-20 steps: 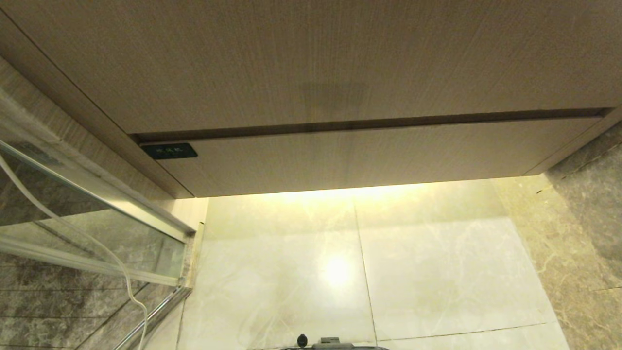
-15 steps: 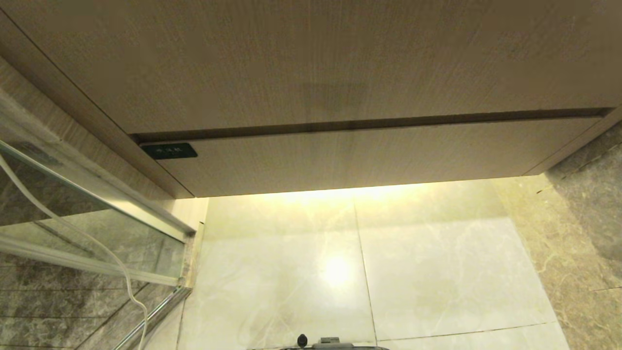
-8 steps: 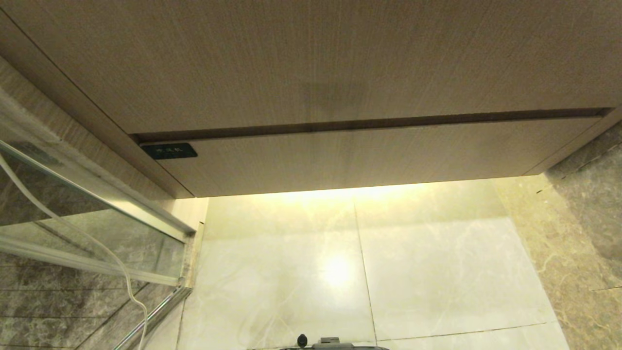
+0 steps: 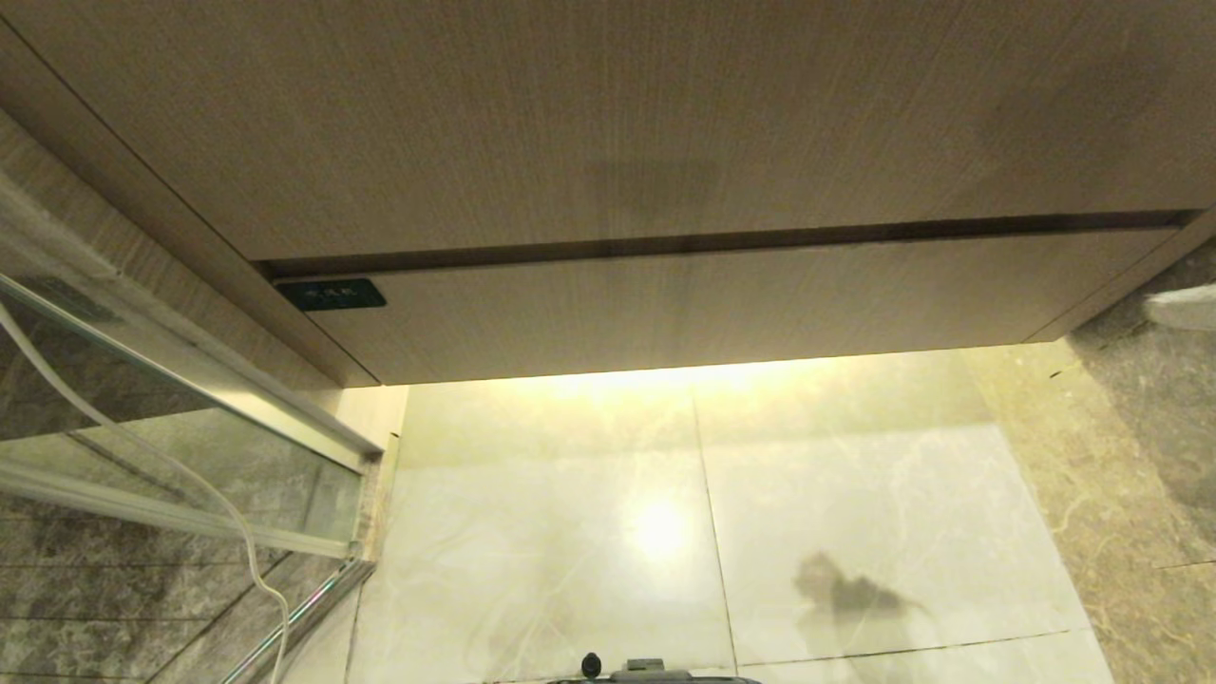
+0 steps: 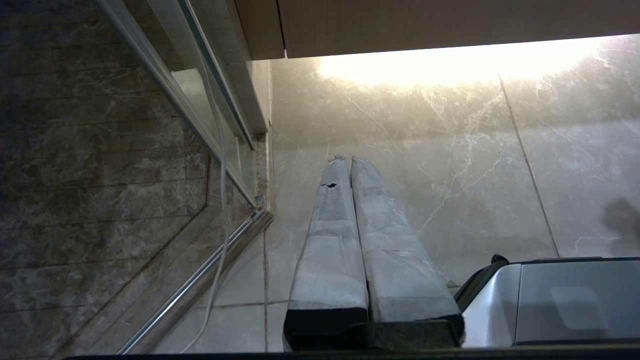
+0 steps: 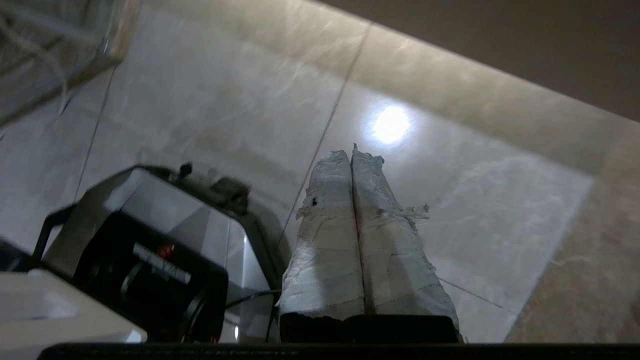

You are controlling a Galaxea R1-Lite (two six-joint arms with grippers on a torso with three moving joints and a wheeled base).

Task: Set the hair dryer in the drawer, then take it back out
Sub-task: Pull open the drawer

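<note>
The drawer (image 4: 703, 304) is the wide, shallow wood-grain front with a small dark label (image 4: 331, 294), and it sits shut, flush under the cabinet. The hair dryer is out of view. My right gripper (image 6: 351, 152) is shut on nothing, its taped fingers pointing down at the pale floor tiles. A blurred pale part of my right arm (image 4: 1183, 309) shows at the right edge of the head view, level with the drawer's right end. Parked low beside my base, my left gripper (image 5: 346, 159) is shut and holds nothing.
A taller wood panel (image 4: 608, 123) stands above the drawer. A glass shower door with a metal frame (image 4: 190, 418) and a hanging white cable (image 4: 252, 560) are at the left. My base (image 5: 550, 300) stands on glossy marble tiles (image 4: 855, 494), with darker stone at the right.
A blurred pale part of my right arm has come into the head view at the right edge. A dark shadow has appeared on the floor tile. The camera and drawer have not moved.
</note>
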